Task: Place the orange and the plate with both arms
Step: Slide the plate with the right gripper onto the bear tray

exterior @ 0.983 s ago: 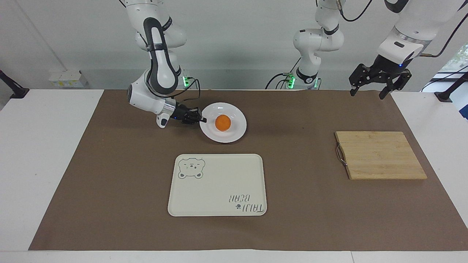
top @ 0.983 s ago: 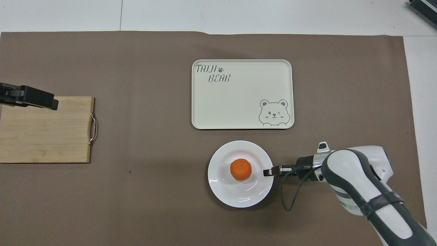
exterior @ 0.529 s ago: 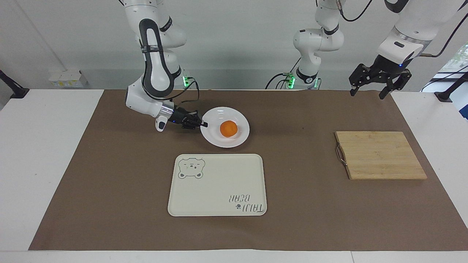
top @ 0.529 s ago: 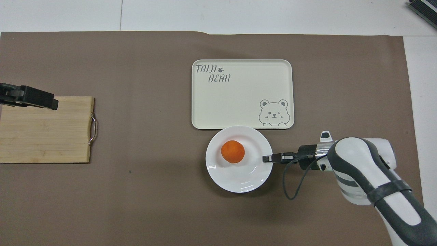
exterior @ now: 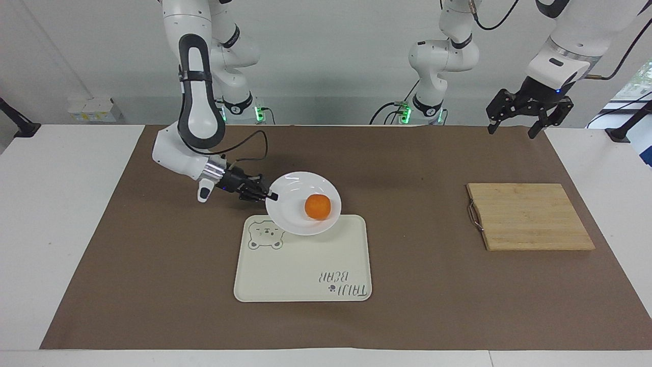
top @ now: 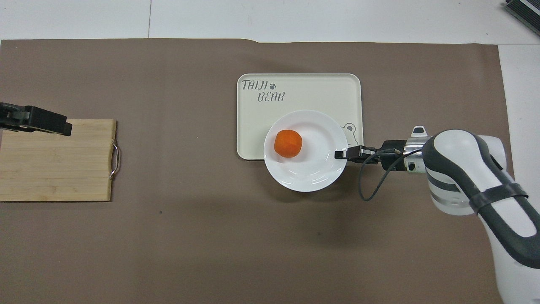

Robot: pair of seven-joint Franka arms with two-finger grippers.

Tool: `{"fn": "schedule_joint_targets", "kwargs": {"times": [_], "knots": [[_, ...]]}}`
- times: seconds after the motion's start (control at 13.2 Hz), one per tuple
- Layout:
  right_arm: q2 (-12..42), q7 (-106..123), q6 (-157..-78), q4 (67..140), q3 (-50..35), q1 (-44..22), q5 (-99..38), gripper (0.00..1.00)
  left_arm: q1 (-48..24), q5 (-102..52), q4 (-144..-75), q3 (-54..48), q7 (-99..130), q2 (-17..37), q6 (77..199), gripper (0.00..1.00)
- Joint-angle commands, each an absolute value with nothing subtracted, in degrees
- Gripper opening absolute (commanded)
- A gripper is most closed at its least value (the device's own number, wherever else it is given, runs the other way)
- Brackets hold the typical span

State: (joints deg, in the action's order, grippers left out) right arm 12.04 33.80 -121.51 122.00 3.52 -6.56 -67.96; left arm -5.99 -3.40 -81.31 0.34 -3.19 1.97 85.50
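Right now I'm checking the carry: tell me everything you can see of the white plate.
The plate is a round, glossy white shallow dish with a raised rim, ceramic by its look. The right gripper is shut on its rim at the right arm's end and holds it in the air, tilted, partly over the cream bear-print tray at the tray's edge nearer the robots, hiding part of the bear. The orange sits in it, off centre. Nothing else touches it.

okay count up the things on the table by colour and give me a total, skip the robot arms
Orange: 1, small round orange fruit
White: 1, round glossy white plate
Cream: 1, rectangular bear-print tray
Wood-coloured: 1, rectangular wooden cutting board
Total: 4
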Motion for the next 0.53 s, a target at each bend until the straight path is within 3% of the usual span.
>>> {"fn": "schedule_joint_targets", "kwargs": {"times": [0.0,0.15,0.45], "knots": [[17.38,27.54,-120.67,111.92,3.51,-5.36,-68.64,0.00,-5.19,-2.90,-80.68,-0.26,-2.72,1.67,84.29,1.00],[22.30,24.18,-120.23,104.71,3.52,-3.61,-66.02,0.00,-5.19,-2.90,-80.68,-0.26,-2.72,1.67,84.29,1.00],[29.69,22.59,-123.21,97.67,3.25,-3.87,-67.49,0.00,-5.19,-2.90,-80.68,-0.26,-2.72,1.67,84.29,1.00]]}}
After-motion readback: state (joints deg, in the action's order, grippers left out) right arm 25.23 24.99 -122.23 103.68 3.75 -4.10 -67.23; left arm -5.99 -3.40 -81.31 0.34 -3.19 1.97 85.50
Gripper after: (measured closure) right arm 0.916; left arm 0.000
